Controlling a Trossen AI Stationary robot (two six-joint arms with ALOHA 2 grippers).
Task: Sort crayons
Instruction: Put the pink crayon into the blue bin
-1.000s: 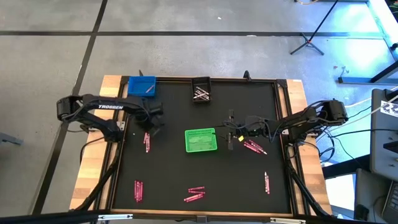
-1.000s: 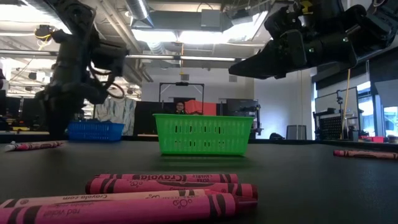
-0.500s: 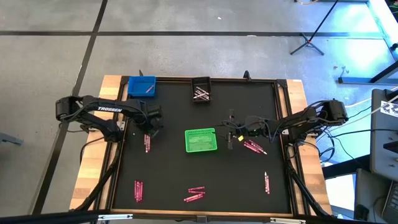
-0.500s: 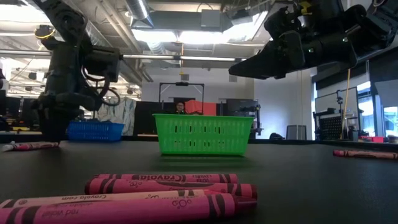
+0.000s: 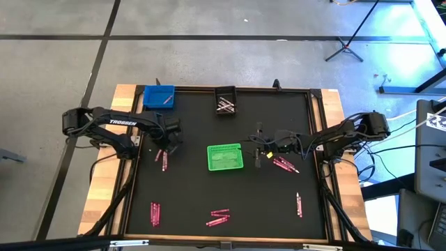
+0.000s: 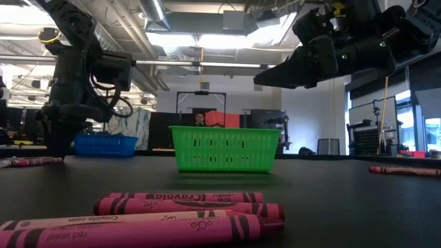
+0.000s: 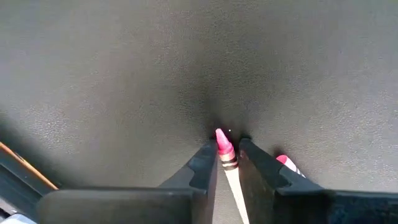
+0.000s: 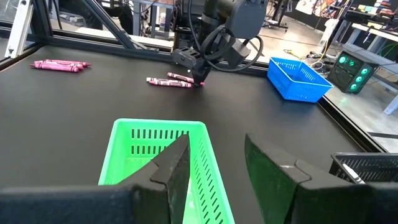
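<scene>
Your left gripper (image 7: 227,155) is down on the black mat (image 5: 279,202) at the left side of the table, just below the blue bin (image 5: 159,96), fingers pinched around a pink crayon (image 7: 224,151) whose tip pokes out between them; a second pink crayon (image 7: 285,163) lies just beside it on the mat. Your right gripper (image 8: 214,158) hangs above the mat just right of the green basket (image 5: 225,157), fingers spread, nothing between them. Rest of the crayons are scattered on the mat: a few near the right gripper (image 5: 286,164), one at the right edge (image 5: 299,203), a cluster at the near edge in the middle (image 5: 218,218), a pair near the left corner (image 5: 154,213), and some pale ones in the black bin (image 5: 224,101) at the far edge.
</scene>
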